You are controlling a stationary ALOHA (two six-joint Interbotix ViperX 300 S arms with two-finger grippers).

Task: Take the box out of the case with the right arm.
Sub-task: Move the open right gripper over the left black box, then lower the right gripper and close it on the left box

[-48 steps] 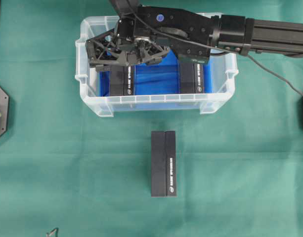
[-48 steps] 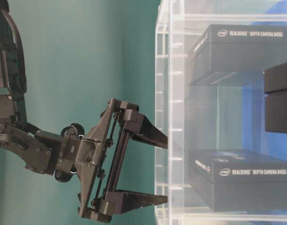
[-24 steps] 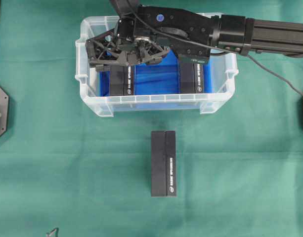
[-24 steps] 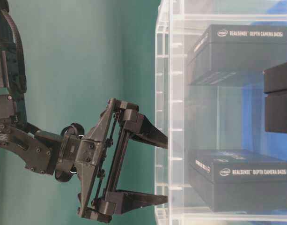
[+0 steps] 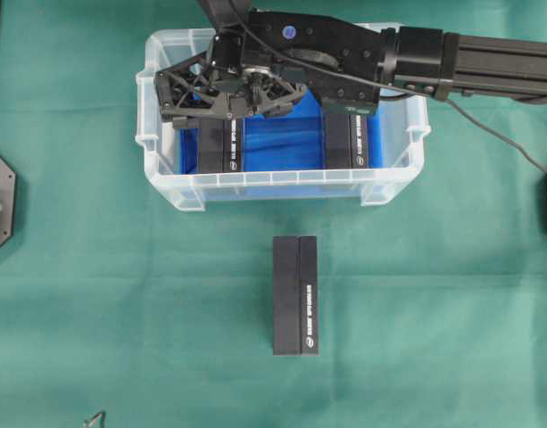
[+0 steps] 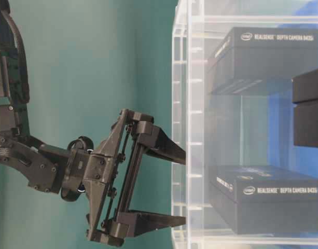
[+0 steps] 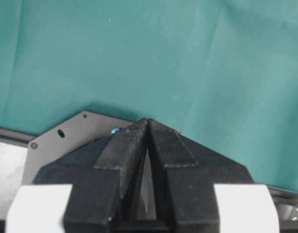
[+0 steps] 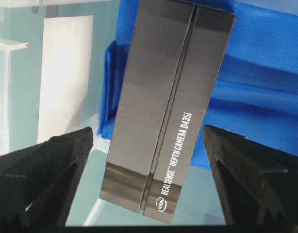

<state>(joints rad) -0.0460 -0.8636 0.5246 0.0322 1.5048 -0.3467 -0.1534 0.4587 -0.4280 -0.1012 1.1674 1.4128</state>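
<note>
- The left hand [image 7: 148,127], black with pointed fingers and white parts, shows only in its own wrist view – its two fingers meet at the tips, pressed together with nothing between them, over the green cloth-covered worktop [image 5: 103,294].
- The large clear plastic rectangular case [image 5: 282,185] with a ribbed rim and a blue sheet [image 5: 282,143] on its bottom sits at the far middle of the worktop, its long axis running left to right in the overhead view.
- Inside the case, at its left part, lies a long black rectangular box [image 5: 221,147] with white lettering; its long axis runs from the far wall to the near wall, crosswise to the case.
- The right hand [image 5: 228,94], on the long all-black arm reaching in from the right, hangs above that left box – its truss-patterned fingers [image 8: 46,165] are spread wide, one on each long side of the box, clear of it in the right wrist view.
- A second black box [image 5: 346,141] lies in the right part of the case, parallel to the first, partly under the arm.
- A third black box [image 5: 295,295] lies on the worktop in front of the case, outside it, with the same near-to-far long axis.
</note>
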